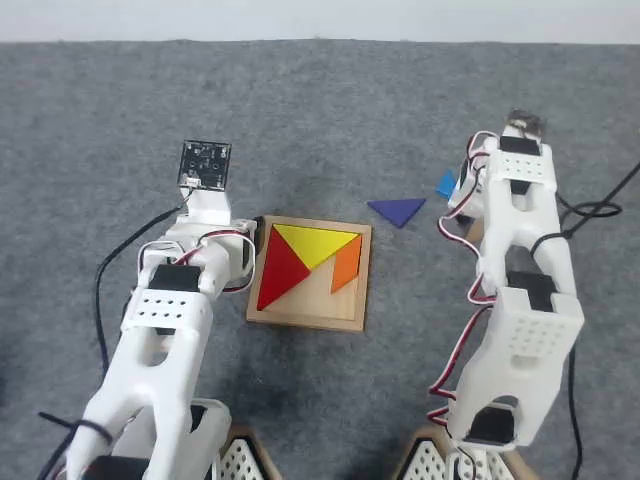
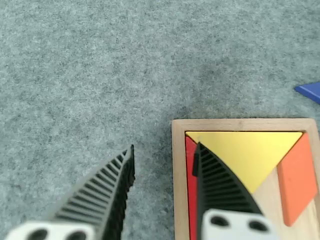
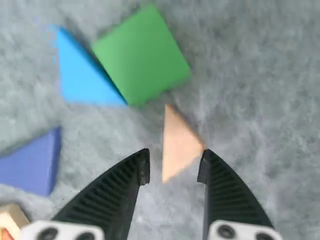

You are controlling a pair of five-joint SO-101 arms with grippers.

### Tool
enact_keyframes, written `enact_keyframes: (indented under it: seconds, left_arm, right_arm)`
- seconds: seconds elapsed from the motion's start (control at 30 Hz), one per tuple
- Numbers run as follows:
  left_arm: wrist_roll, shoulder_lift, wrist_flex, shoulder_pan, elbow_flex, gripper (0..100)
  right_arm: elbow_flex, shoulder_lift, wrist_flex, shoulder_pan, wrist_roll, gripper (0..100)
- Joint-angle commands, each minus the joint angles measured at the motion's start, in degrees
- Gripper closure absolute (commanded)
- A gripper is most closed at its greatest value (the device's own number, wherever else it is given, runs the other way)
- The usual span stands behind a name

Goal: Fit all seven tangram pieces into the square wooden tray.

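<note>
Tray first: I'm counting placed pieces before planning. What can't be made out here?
Left wrist view: red triangle mostly covered by the left hand; tray cut by the edge.
High view: light-blue triangle partly behind the right arm.
Right wrist view: dark-blue triangle cut by the edge.

2 white arms (image 1: 150, 400) (image 1: 515, 225), black servos (image 1: 175, 277), perforated upper links (image 1: 530, 335). Red, white and black cables (image 1: 462, 345) run along each. Fingers (image 2: 112, 192) black, ribbed, tapered.

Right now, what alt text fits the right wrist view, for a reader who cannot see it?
The right gripper is open with its fingers either side of a small pale triangle on grey carpet. Nearby lie a green square touching a light blue triangle, and a dark blue triangle apart from them.
</note>
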Motion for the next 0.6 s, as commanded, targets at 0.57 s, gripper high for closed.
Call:
enact_keyframes:
  seconds: [0.57]
  left_arm:
    - [-0.4,-2.2,-1.2,-0.2,-0.7,81]
  right_arm:
    - [-8.1,7.0,5.1,0.9,0.4,97.8]
